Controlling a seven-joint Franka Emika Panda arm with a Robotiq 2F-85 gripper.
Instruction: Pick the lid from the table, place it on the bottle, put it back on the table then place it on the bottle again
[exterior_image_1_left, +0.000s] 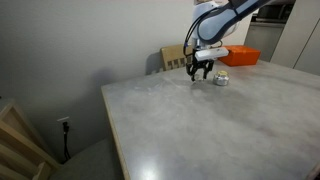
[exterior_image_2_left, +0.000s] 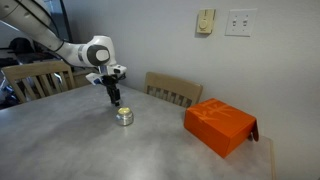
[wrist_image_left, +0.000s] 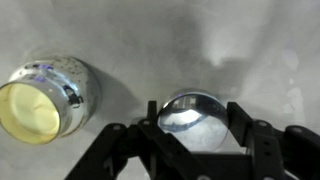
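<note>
Wrist view: gripper (wrist_image_left: 196, 125) was clamped on the lid (wrist_image_left: 192, 110), one finger against each side of its rim. The lid is round, so no axis to line up. Couldn't tell if it was clear of the table (wrist_image_left: 150, 40) or resting on it. Key relation: the bottle (wrist_image_left: 45, 98) stood near, toward the left edge of that view, upright, mouth uncapped, apart from the lid. My read: lift, then a short sideways shift to centre over the mouth. Farther off in an exterior view: orange box (exterior_image_2_left: 220, 125), well apart, and chair (exterior_image_2_left: 172, 90) behind the table.
</note>
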